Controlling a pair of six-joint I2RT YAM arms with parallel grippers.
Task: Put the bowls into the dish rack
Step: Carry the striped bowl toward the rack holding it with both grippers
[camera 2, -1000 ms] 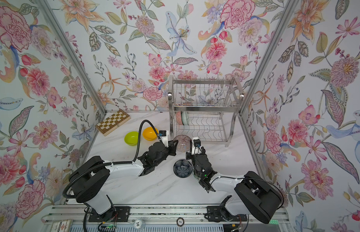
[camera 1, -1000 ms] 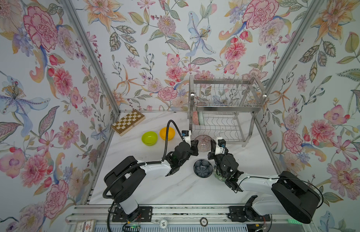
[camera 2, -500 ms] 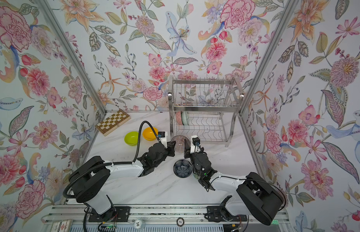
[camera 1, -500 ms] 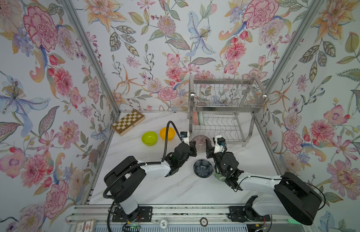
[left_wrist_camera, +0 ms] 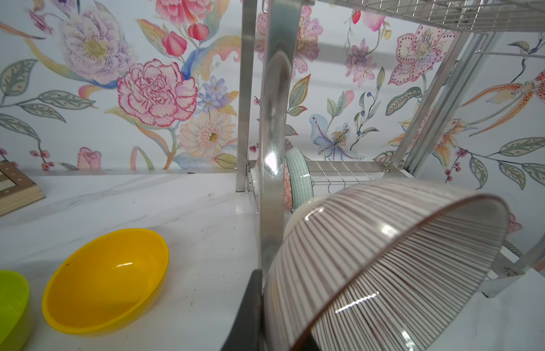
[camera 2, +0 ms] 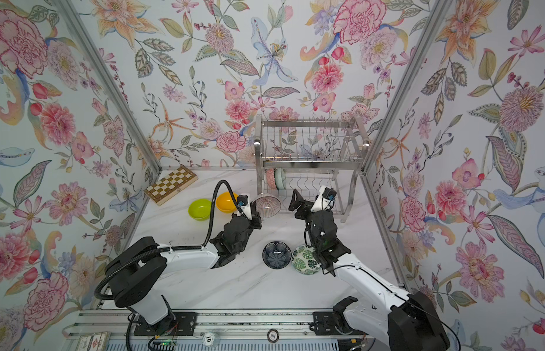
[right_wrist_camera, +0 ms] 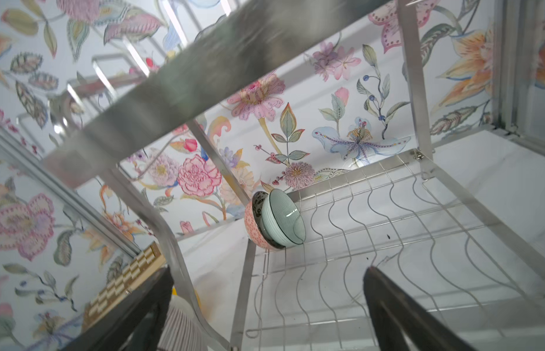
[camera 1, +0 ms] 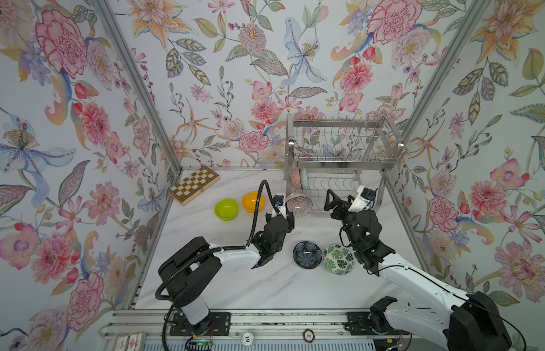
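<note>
We see a mint bowl (right_wrist_camera: 283, 221) nested in a pink bowl (right_wrist_camera: 250, 231), on edge on the rack (camera 1: 341, 165)'s lower shelf. A striped bowl (camera 1: 299, 206) tilts beside its front leg. Outside it sit four upright: lime bowl (camera 1: 226, 209), orange bowl (camera 1: 253, 202), navy bowl (camera 1: 307, 254), leaf bowl (camera 1: 338, 259).

Bright, even light, faint shadows, dish rack (right_wrist_camera: 186, 91) bar seemingly motion-blurred

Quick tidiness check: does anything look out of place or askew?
The wooden chessboard at the back left of the table is odd among dishes. The striped bowl is tipped sideways, but the left end effector holds it by the rim beside the rack. Nothing looks spilled or broken.
</note>
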